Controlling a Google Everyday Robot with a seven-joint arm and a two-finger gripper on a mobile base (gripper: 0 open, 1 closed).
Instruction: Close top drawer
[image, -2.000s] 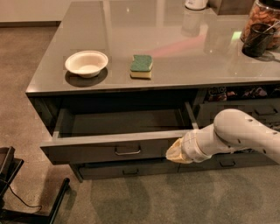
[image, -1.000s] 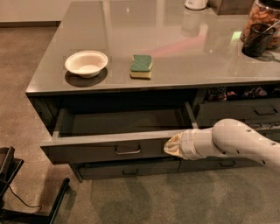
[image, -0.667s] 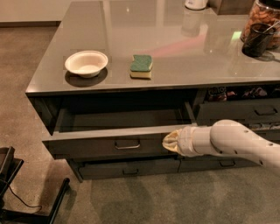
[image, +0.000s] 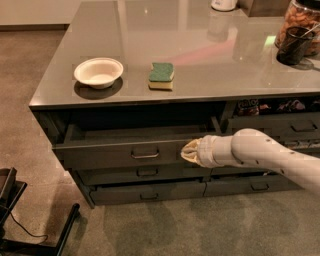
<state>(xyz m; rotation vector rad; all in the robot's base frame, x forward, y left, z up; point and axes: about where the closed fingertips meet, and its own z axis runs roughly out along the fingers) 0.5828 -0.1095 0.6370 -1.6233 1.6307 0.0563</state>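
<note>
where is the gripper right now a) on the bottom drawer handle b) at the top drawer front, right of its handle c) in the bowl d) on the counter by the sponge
b: the gripper sits at the top drawer front, just right of its bar handle; that drawer is partly open.

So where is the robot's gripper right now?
In the camera view, the gripper sits right of centre, against the front panel of the partly open top drawer, just right of its handle and below the grey counter.
</note>
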